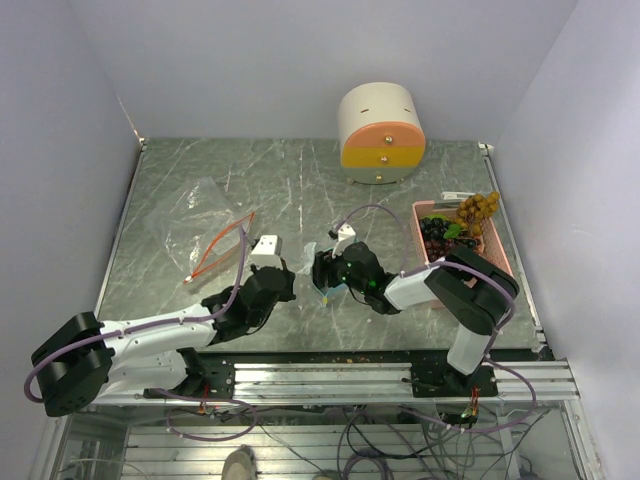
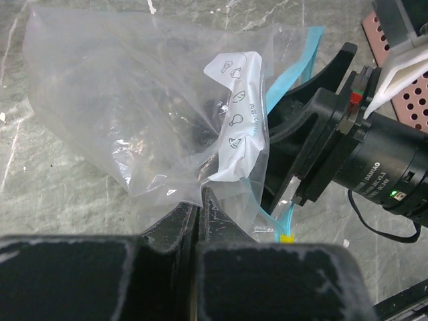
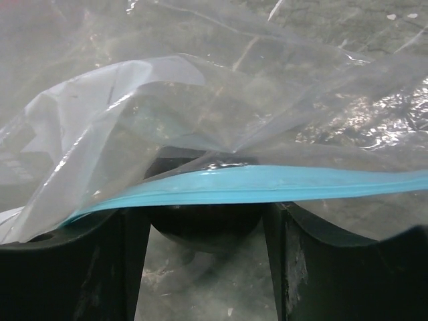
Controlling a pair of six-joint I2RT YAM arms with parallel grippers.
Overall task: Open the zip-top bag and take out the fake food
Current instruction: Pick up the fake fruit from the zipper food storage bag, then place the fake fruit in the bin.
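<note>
Zip-top bag [image 2: 134, 114] is pinched at its lower edge by the closed left gripper [image 2: 199, 200]. Its blue zip strip [image 3: 267, 182] runs crosswise over the right gripper [image 3: 204, 221], whose jaws are apart. Fake food [image 1: 450, 228] is between those jaws.

The top view looks down from above and behind onto the whole table [image 1: 300, 190], with the arm bases [image 1: 460, 370] along the bottom edge and the wall [image 1: 300, 60] at the top, everything small and far off. The left wrist view sits low just behind the left gripper [image 2: 199, 204] at bottom centre, facing across the table at the bag [image 2: 134, 114] close up, the right gripper [image 2: 277, 144] at centre right and the basket [image 2: 408, 93] in the upper right corner. The right wrist view looks out over that gripper's jaws at the bottom edge, so near the same bag that it fills the frame.
</note>
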